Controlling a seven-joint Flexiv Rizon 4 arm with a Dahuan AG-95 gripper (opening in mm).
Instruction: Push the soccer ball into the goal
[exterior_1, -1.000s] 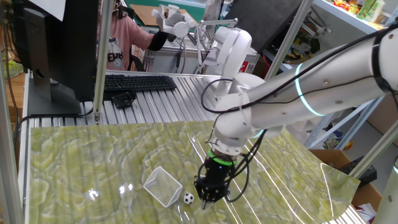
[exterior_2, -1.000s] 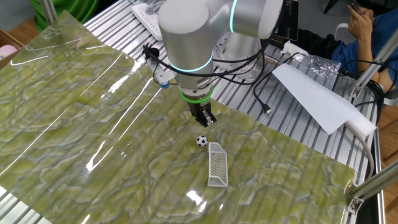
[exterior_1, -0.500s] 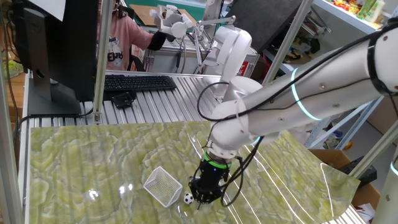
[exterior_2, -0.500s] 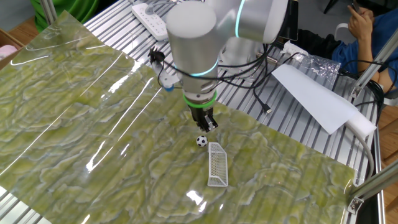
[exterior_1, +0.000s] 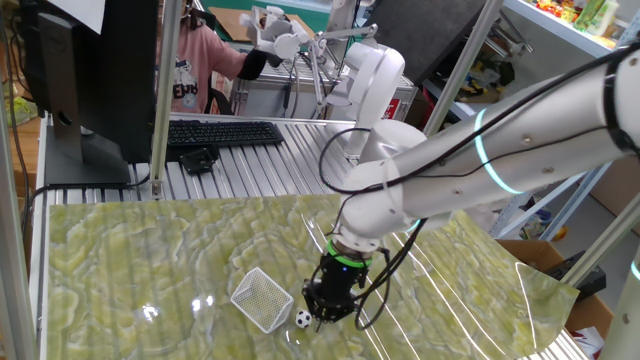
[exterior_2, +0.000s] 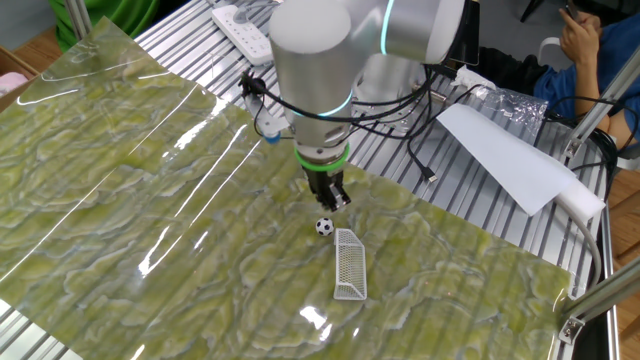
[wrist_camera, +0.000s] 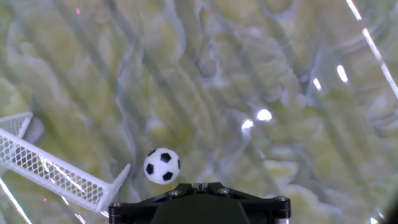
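I am holding my gripper (exterior_2: 333, 199) pinched fully together, carrying nothing, pointing down just behind the soccer ball (wrist_camera: 162, 165). The ball, small, glossy, white with black patches, is sitting on the table beside the goal's near post, not yet inside. I judge the push is just starting; next calls for a gentle nudge angled toward the goal (exterior_2: 349, 264), a boxy white wire-mesh net on the slick green marbled sheet (exterior_2: 120, 200).
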